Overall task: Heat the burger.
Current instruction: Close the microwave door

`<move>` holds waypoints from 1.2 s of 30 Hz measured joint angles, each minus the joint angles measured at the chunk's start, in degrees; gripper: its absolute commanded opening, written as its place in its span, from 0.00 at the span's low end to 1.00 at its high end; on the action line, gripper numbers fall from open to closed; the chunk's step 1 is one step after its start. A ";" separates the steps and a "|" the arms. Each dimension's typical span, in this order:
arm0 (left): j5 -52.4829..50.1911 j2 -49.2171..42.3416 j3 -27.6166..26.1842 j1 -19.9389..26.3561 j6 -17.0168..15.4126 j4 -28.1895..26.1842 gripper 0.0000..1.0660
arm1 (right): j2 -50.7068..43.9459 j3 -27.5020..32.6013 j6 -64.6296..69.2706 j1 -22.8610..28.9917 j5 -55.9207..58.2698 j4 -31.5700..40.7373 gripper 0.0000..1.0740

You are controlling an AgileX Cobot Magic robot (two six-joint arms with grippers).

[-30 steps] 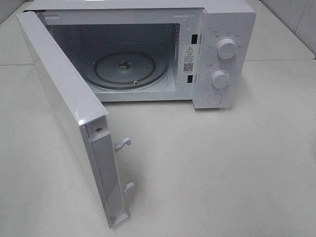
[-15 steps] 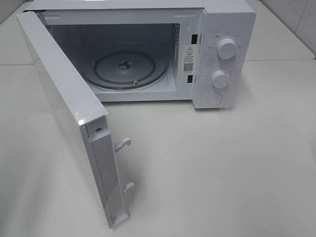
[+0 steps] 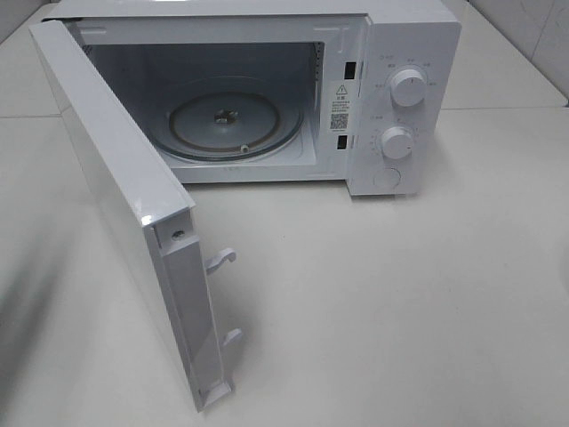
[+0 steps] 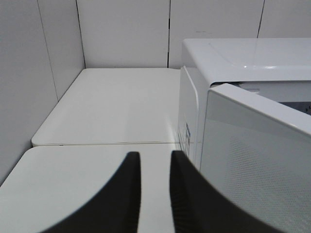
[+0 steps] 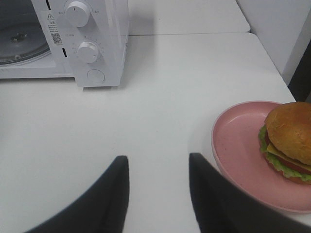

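Burger (image 5: 290, 141): brown domed bun, lettuce, cheese, on pink plate (image 5: 238, 155).

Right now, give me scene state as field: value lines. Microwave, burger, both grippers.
microwave: white, on the table
door: swung wide open
turntable: glass plate in the cavity, nothing on it
knobs: two on the front panel
burger: on the pink plate, toward one rim; outside the microwave, seen only in the right wrist view
left gripper: jaws narrowly apart, holding nothing, beside the door's outer face
right gripper: open, empty, near the plate, not touching it
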 measured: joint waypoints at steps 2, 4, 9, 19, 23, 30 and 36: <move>-5.39 4.53 0.00 0.00 -0.80 0.00 0.00 | 0.00 0.00 0.00 0.00 0.00 0.00 0.39; -8.59 7.73 0.00 0.00 -1.60 0.46 0.00 | 0.00 0.00 0.00 0.00 0.00 0.00 0.39; -13.92 13.75 0.00 0.00 -5.39 4.07 0.00 | 0.00 0.00 0.00 0.00 0.00 0.00 0.39; -29.28 31.51 -0.80 0.00 -16.73 19.94 0.00 | 0.00 0.00 0.00 0.00 0.00 0.00 0.39; -30.02 33.86 -2.06 0.00 -18.28 23.84 0.00 | 0.00 0.00 0.00 0.00 0.00 0.00 0.39; -30.94 38.16 -5.50 -0.17 -19.48 28.13 0.00 | 0.00 0.00 0.00 0.00 0.00 0.00 0.39; -30.94 41.37 -7.10 -2.98 -19.48 28.71 0.00 | 0.00 0.00 0.00 0.00 0.00 -0.06 0.39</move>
